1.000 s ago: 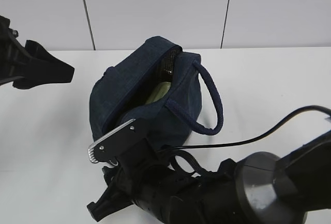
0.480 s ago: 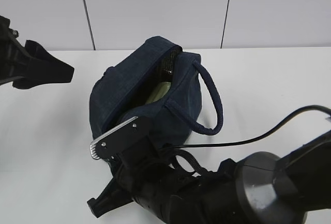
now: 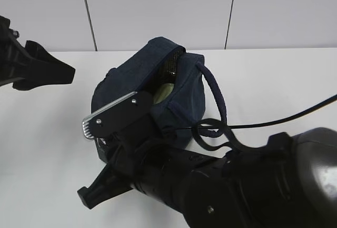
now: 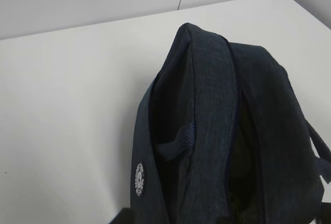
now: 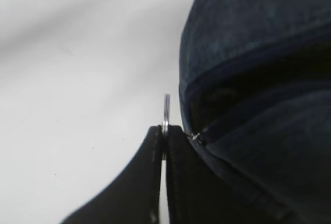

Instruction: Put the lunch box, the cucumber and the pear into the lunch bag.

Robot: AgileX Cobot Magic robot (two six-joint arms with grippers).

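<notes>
While its two black fingers (image 5: 155, 182) press together on the thin silver ring pull (image 5: 166, 111) of the zipper, the right gripper (image 5: 164, 133) sits at the near end of the dark navy fabric lunch bag (image 3: 158, 80), which rests on the white table (image 3: 274, 80). From the right wrist camera the ring stands edge-on between the fingertips, just beside the bag's corner, where the zipper line meets the seam and the opening shows dark above it. Seen from the exterior camera, the bulky black right arm (image 3: 221, 186) fills the foreground and hides the bag's near end, with a black cable (image 3: 284, 120) trailing off to the right. Behind it the bag's mouth gapes open, a pale sage-green lid of the lunch box (image 3: 164, 91) visible inside against the mesh lining, and the padded loop handle (image 3: 216, 101) drapes down the right side. The left gripper (image 3: 47, 72) hangs well apart at the left edge of the scene, above the table; its fingers are apart. Its wrist camera looks down on the bag's top panel and a small round white logo patch (image 4: 138, 179).
</notes>
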